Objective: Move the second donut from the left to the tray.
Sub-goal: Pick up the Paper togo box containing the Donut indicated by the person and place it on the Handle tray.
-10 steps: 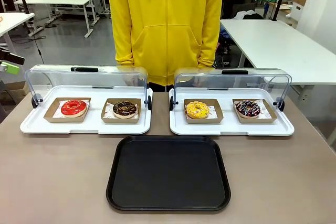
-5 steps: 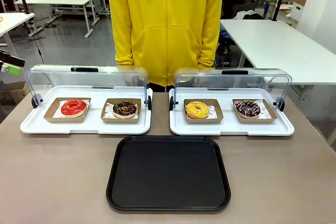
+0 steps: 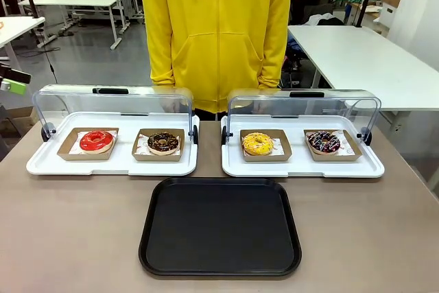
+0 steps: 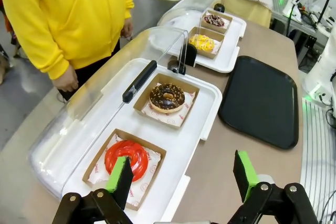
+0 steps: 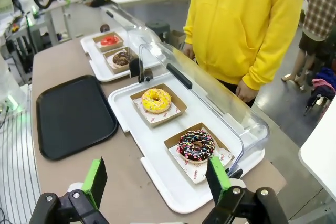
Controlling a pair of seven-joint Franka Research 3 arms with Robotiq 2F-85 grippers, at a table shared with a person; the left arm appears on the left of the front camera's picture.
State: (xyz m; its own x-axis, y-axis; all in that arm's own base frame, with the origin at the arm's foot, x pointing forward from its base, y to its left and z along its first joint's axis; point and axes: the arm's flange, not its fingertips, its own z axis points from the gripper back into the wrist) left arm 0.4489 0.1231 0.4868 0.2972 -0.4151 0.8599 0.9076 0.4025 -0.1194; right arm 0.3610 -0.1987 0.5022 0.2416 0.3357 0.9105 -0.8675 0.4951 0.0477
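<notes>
Desk [image 3: 75,231] with a person in yellow at the far side. Chocolate donut [image 3: 163,143] sits in its holder on the left white tray [image 3: 110,164], right of the red donut [image 3: 96,141] — black tray [image 3: 219,228] just in front. Left fingers [image 4: 243,174] wide; right fingers [image 5: 216,178] wide — both hold nothing.

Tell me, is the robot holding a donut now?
Nothing is held. The left gripper and the right gripper are both open and empty; the chocolate donut lies untouched.

Robot lab: rows of white worktables [image 3: 357,60].
</notes>
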